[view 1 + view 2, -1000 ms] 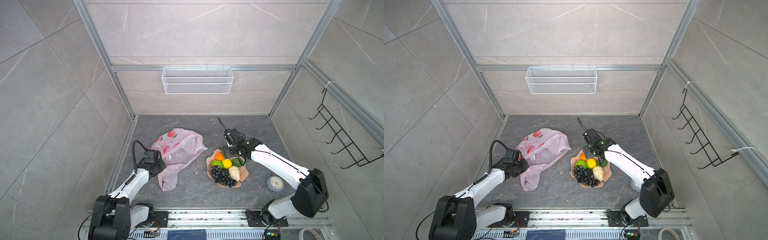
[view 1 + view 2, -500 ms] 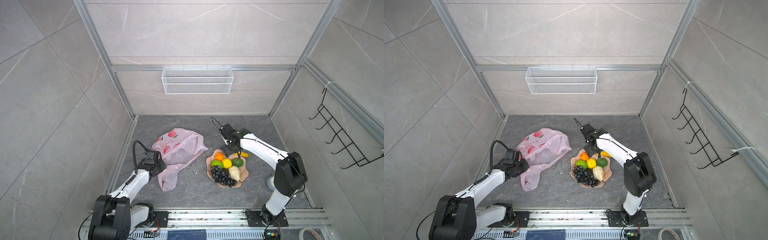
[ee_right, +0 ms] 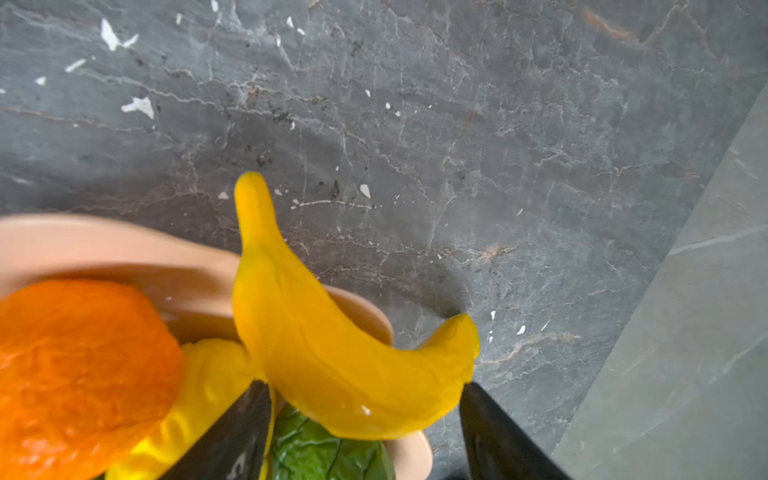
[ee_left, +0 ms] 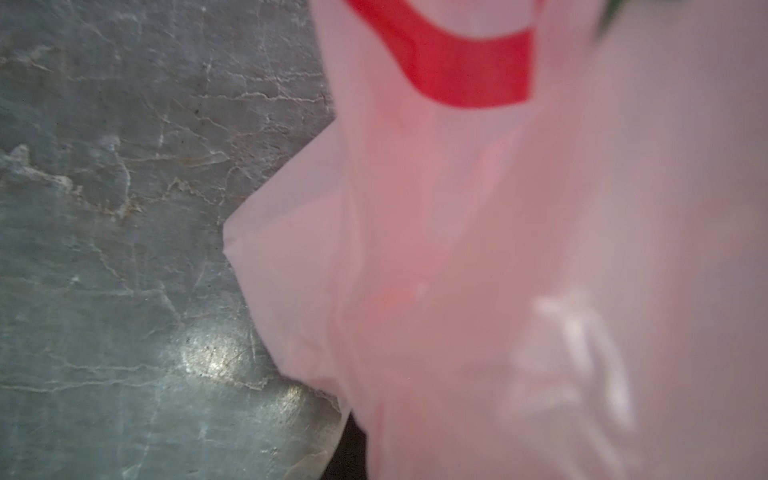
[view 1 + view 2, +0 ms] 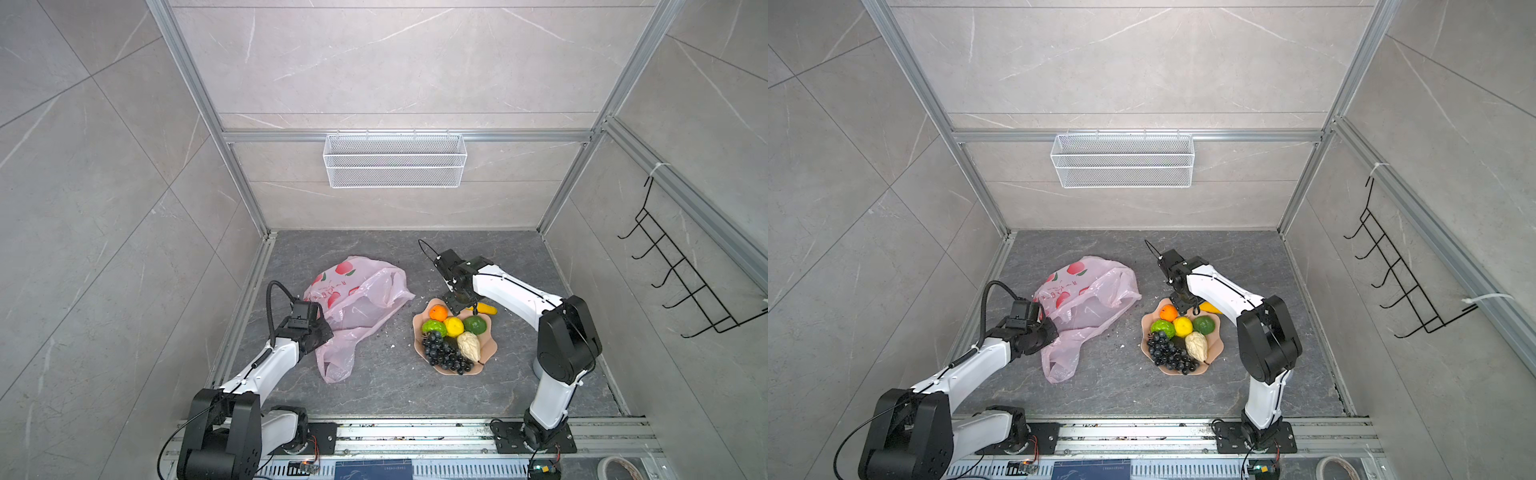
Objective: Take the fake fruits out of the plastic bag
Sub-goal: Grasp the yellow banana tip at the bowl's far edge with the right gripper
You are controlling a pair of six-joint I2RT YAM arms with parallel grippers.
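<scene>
The plastic bag (image 5: pixel 357 299) (image 5: pixel 1088 299) lies crumpled on the dark floor, pale pink with red peach prints. My left gripper (image 5: pixel 320 330) (image 5: pixel 1046 330) is shut on its near-left edge, and the film (image 4: pixel 457 249) fills the left wrist view. The fake fruits sit on a peach plate (image 5: pixel 451 371): orange (image 5: pixel 437 313), grapes (image 5: pixel 444 355) and a cream lump (image 5: pixel 469 347). A yellow banana (image 5: pixel 484 308) (image 3: pixel 332 353) rests on the plate's far rim. My right gripper (image 5: pixel 459 302) (image 3: pixel 365 388) is open, its fingers (image 3: pixel 494 432) flanking the banana.
A white wire basket (image 5: pixel 395 160) hangs on the back wall. A black hook rack (image 5: pixel 681 282) is fixed to the right wall. White crumbs (image 3: pixel 139 106) dot the floor. A tape roll (image 5: pixel 619 471) lies beyond the front rail at the right.
The right arm's elbow has swung in toward the plate, uncovering the banana at the far rim. Its fingers have narrowed around the banana. The left arm and bag have stayed put.
</scene>
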